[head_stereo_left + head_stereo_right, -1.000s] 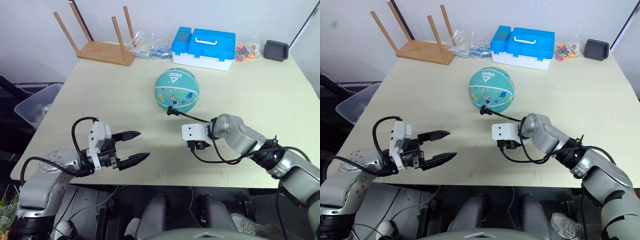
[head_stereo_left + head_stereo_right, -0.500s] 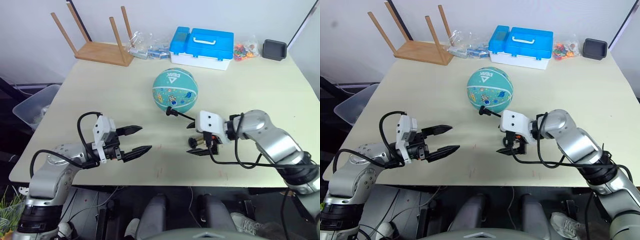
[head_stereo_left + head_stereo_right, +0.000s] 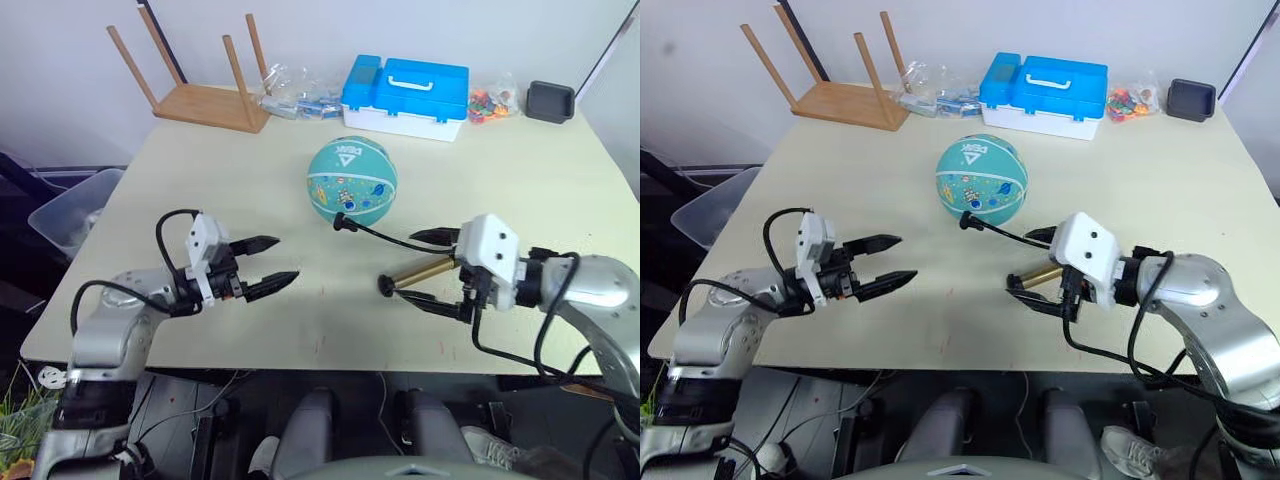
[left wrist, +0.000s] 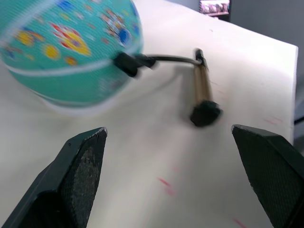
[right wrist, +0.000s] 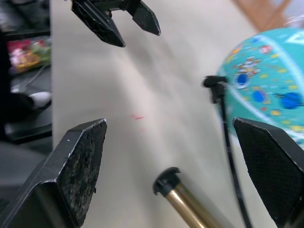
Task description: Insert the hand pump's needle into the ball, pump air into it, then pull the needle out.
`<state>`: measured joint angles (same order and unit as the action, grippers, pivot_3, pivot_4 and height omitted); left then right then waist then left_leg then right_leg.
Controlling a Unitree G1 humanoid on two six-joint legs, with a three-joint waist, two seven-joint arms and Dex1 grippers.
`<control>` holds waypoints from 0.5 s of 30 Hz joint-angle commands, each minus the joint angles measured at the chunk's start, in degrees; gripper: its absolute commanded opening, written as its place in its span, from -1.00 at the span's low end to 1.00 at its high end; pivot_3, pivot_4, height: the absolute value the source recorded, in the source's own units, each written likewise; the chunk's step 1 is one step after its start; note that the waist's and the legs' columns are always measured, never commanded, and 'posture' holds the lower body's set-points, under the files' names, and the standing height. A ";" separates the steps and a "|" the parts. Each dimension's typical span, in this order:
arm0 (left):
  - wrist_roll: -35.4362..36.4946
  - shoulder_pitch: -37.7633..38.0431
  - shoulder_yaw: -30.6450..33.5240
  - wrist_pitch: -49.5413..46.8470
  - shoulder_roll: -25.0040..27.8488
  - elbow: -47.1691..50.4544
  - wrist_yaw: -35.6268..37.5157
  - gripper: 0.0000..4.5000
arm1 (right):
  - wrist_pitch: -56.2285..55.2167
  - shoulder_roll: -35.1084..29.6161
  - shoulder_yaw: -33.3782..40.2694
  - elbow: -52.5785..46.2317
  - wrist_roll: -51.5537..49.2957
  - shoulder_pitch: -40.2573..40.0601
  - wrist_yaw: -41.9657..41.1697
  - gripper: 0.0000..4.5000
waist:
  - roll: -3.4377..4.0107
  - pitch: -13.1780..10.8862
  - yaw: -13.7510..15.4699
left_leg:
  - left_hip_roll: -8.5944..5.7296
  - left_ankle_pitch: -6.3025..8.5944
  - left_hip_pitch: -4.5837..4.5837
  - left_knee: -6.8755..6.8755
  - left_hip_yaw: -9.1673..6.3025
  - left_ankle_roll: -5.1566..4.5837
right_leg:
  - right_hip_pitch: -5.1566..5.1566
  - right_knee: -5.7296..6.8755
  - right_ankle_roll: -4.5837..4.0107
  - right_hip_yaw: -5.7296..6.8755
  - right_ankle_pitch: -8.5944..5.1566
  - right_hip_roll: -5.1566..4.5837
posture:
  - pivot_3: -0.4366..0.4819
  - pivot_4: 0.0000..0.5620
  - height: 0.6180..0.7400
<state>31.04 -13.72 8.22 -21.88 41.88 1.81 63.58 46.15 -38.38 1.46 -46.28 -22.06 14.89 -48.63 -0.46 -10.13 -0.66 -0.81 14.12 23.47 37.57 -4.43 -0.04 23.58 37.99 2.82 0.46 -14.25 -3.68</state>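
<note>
Beige counter (image 3: 520,170): ball (image 3: 352,179) mid-counter, hose attached. Both end effectors, left (image 3: 268,264) and right (image 3: 428,268), gape; right should close squarely on hand pump (image 3: 420,272).

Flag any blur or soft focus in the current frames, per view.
Left wrist view: the ball is smeared, the hand pump slightly soft. Right wrist view: the pump barrel and ball edge are soft. Both eye views: sharp, evenly lit.
</note>
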 commanded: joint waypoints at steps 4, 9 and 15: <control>-2.11 -10.39 -1.09 2.83 -0.61 -9.62 2.22 0.98 | -2.96 -1.74 4.93 -6.25 -1.17 -3.12 3.41 0.96 | -0.02 0.00 -0.07 | 0.01 0.00 -0.02 0.01 0.01 0.00 | -0.01 0.03 0.00 0.00 0.00 0.03 | -0.05 -0.47 1.00; -5.90 -21.25 -3.49 5.51 -3.03 -19.92 2.24 0.98 | -3.39 -2.18 5.79 -7.61 -2.23 -4.75 5.69 0.96 | -0.07 0.02 -0.09 | 0.00 -0.01 0.01 0.10 0.02 -0.01 | -0.01 0.04 0.00 0.01 0.00 0.04 | -0.05 -0.47 1.00; -10.04 -32.40 -4.66 7.78 -7.76 -30.64 -1.21 0.98 | -3.69 -2.12 5.41 -8.24 -3.10 -5.16 8.03 0.96 | -0.12 -0.01 -0.12 | 0.00 0.00 0.22 0.56 -0.03 -0.02 | -0.01 0.13 0.03 0.07 0.01 0.08 | -0.05 -0.47 1.00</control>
<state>21.59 -43.86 3.23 -15.57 34.48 -27.68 63.38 43.63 -40.35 5.54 -51.77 -24.28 9.70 -41.53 -0.58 -10.14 -0.78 -0.82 14.12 23.70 38.17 -4.47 -0.07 23.57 38.12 2.86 0.53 -14.23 -3.61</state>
